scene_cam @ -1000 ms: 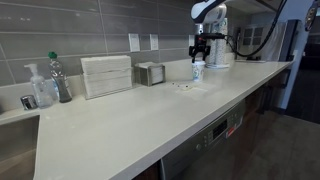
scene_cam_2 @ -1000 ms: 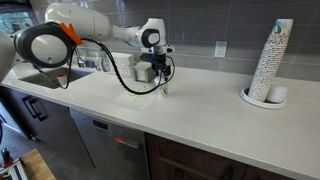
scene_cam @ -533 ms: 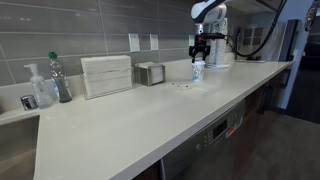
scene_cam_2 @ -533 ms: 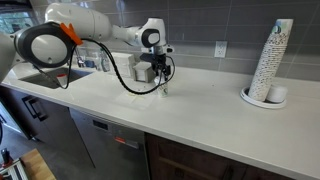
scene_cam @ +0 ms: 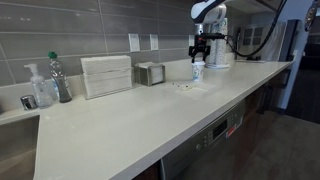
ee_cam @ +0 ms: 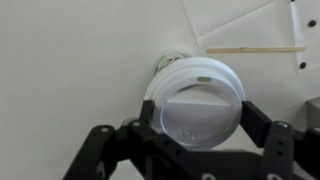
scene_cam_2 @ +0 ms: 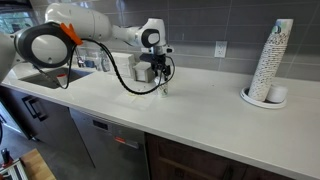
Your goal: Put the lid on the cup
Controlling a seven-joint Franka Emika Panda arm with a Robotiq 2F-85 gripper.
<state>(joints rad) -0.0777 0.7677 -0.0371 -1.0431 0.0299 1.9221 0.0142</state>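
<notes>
Exterior view: tool (scene_cam: 201,58) points down at the far end of the pale desk (scene_cam: 150,120), right above the short white paper cup (scene_cam: 198,72), which stands upright; too small here to make out jaw gap or lid. Exterior view from the arm's side: same pose, tool (scene_cam_2: 163,75) just over the cup (scene_cam_2: 164,88), tall stack of white cups (scene_cam_2: 272,60) well apart along the desk (scene_cam_2: 200,112). Wrist view: flat round white plastic lid (ee_cam: 195,98) sits between the black fingers (ee_cam: 262,125) of the tool (ee_cam: 197,112), jaws spread to lid width, and the pads look to be letting go of its edge. The lid is over the cup, with only a bit of the cup's printed side showing past it at upper left, so it's slightly off-centre. Thin wooden stir stick (ee_cam: 255,49) lies flat on the desk nearby.
</notes>
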